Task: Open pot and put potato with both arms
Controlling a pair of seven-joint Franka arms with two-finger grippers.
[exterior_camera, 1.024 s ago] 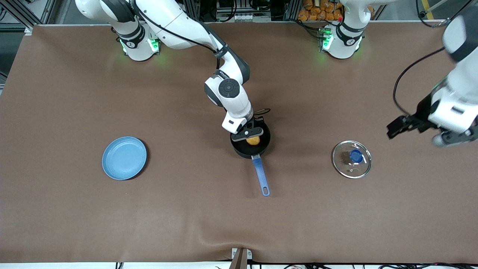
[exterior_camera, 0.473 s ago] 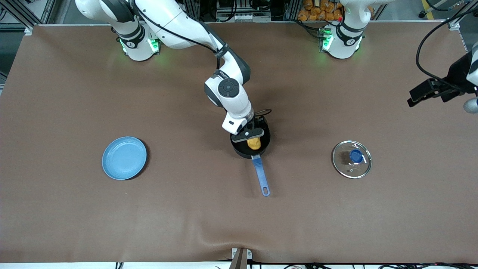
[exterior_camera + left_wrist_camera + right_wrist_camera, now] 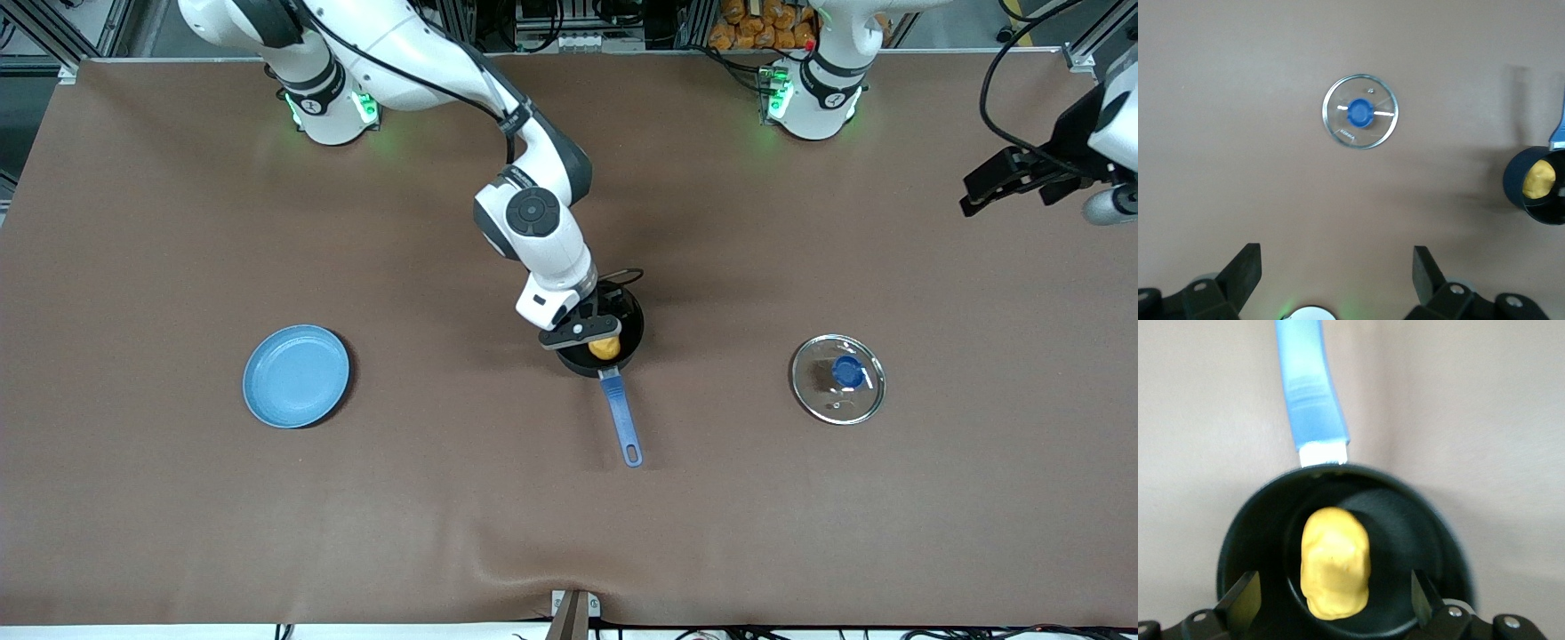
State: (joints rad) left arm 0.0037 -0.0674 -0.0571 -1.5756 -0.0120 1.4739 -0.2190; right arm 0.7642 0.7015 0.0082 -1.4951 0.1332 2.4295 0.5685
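potato lying in pot | right pincer hovering over it, wide | left pincer hanging wide over table

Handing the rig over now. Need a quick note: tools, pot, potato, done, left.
Right tool: open, over the small black saucepan with the blue handle, holding nothing.
Left tool: open, empty, up over the left arm's end of the table.
Lumpy yellow potato: lying inside the saucepan, free of the fingers.
Round glass lid with the blue knob: off the pot, flat on the brown table beside it, toward the left arm's end.
Done: pot opened, potato in.
Left: lift the right arm clear.
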